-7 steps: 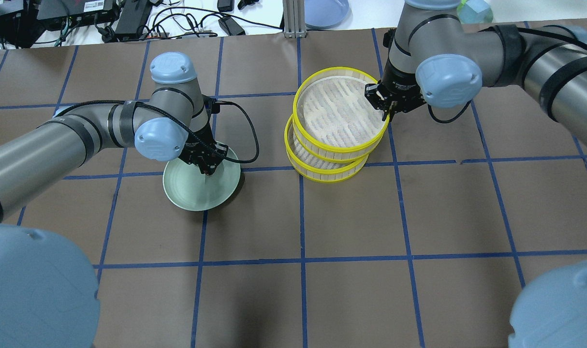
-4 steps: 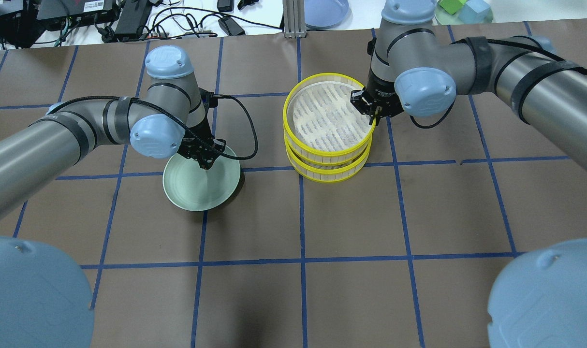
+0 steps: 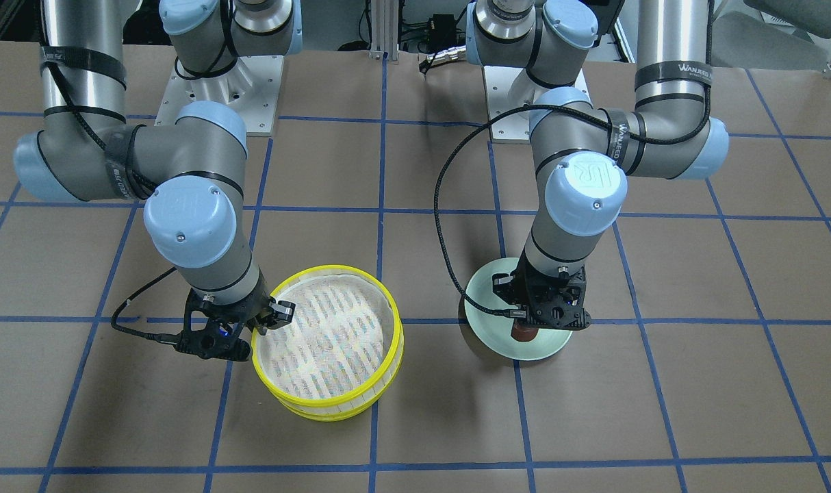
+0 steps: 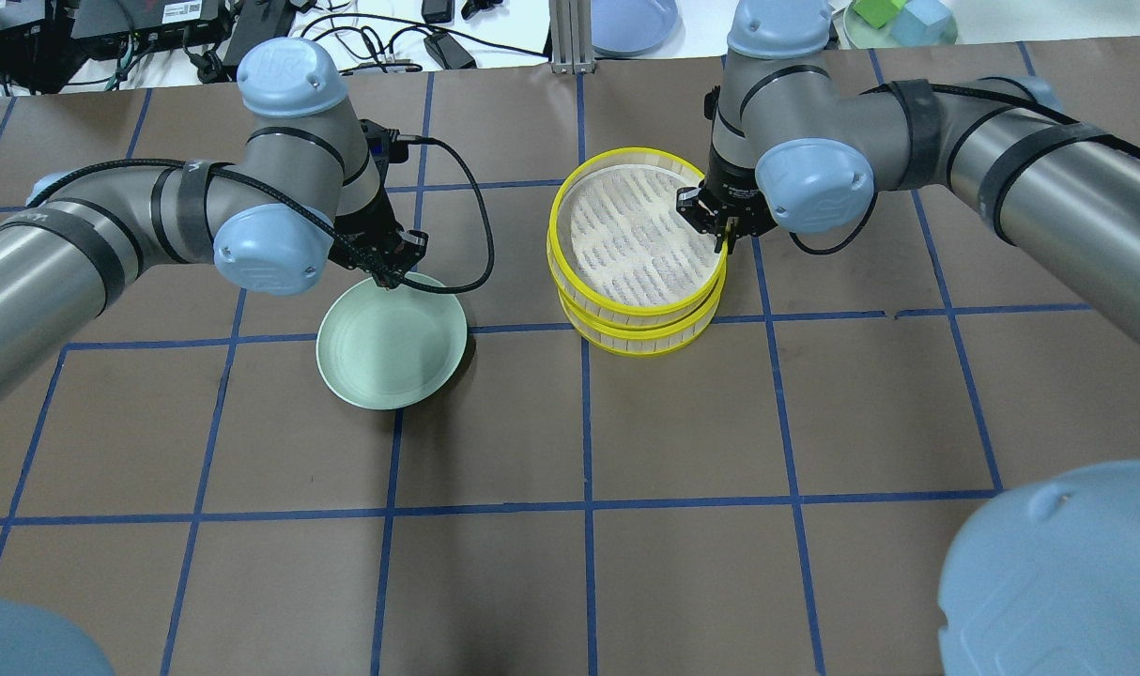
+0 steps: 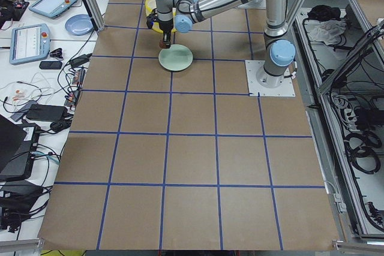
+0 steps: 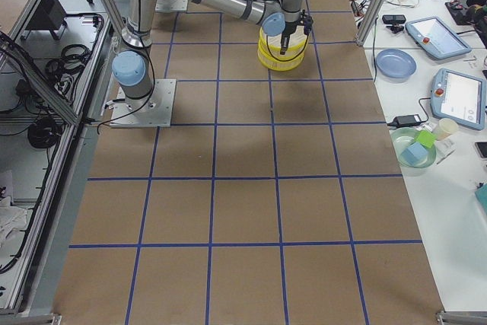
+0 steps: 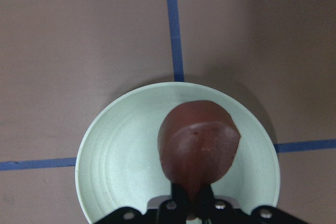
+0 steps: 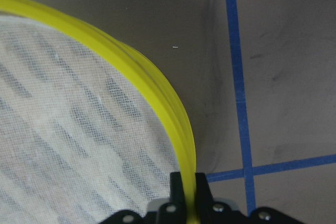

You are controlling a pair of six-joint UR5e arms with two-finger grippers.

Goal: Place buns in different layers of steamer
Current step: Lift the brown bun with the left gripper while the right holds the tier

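Note:
My left gripper is shut on the dark reddish-brown bun and holds it above the pale green plate. The bun hangs over the plate, inside its rim. My right gripper is shut on the yellow rim of the upper steamer layer, whose white mesh is bare. That layer rests on or just above the lower layer, a little offset. The cream-white bun is hidden.
A blue plate, cables and electronics, and a dish with green and blue blocks lie beyond the brown mat's far edge. Blue tape lines grid the mat.
My right gripper lowered the upper steamer layer and moved it slightly left over the lower one. My left gripper lifted with the brown bun toward the plate's far edge.

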